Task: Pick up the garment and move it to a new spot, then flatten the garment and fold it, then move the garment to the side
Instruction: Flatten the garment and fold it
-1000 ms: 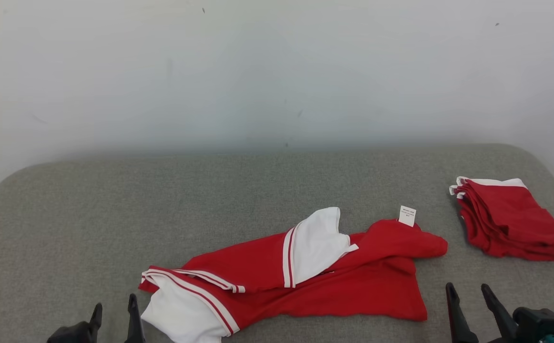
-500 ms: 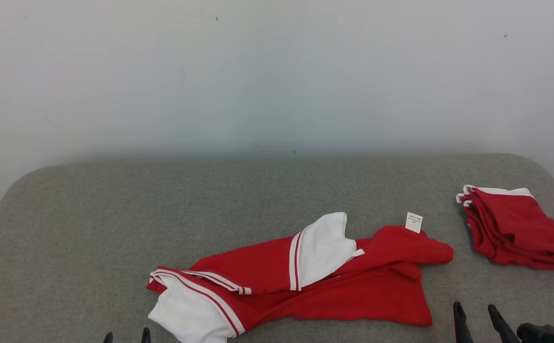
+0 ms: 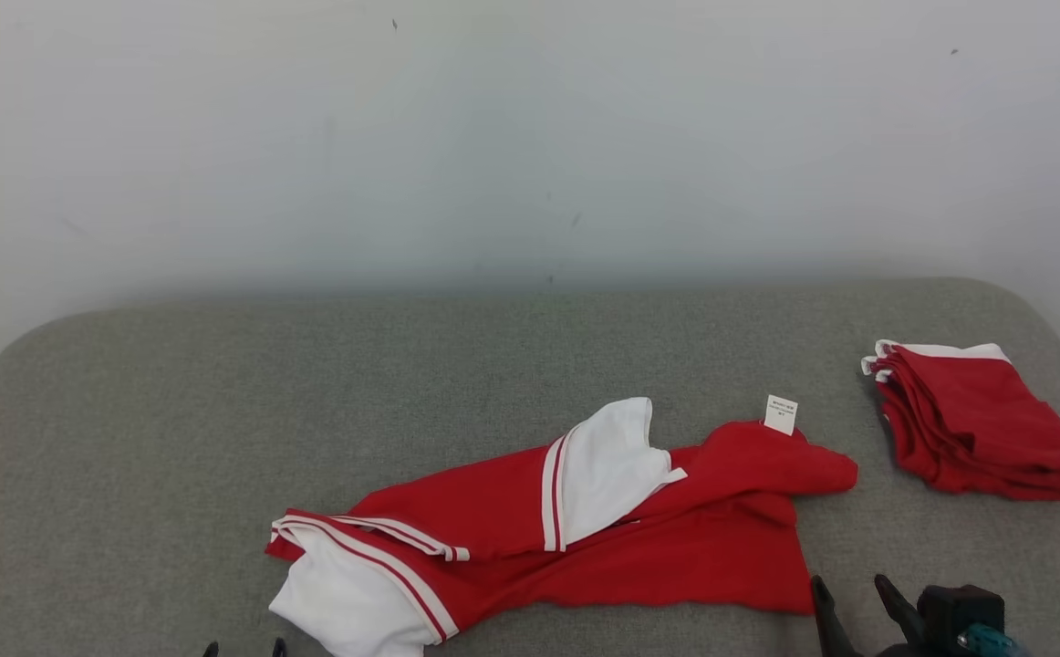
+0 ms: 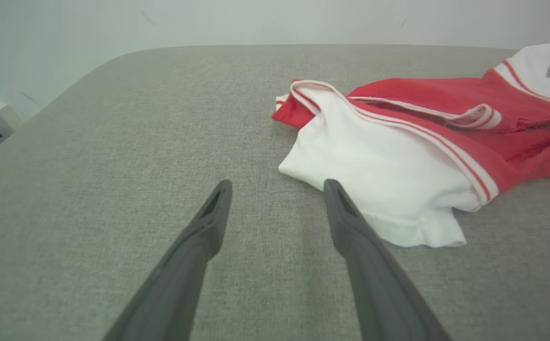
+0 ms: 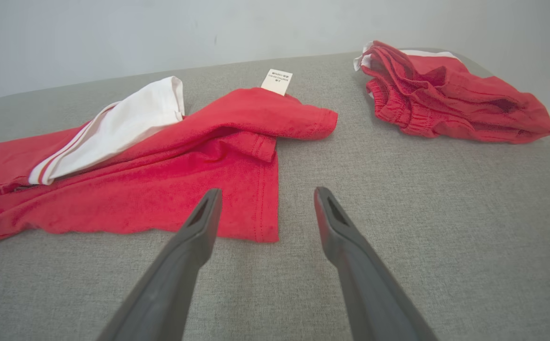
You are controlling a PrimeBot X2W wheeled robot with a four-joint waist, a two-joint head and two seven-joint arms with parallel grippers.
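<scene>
Jaws of left gripper (image 4: 277, 187) and right gripper (image 5: 265, 194) are standing spread near the crumpled red-and-white shirt (image 3: 585, 538), probably risking pinching several overlapped layers together.

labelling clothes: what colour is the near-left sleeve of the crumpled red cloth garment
White, edged with a thin red stripe; sleeve shows best in left wrist view.

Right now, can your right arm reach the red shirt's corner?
Probably yes. The right gripper is open and points at the shirt, whose near corner lies right in front of it. Nothing sits between them, just bare table; the folded pile is off to the side.
</scene>
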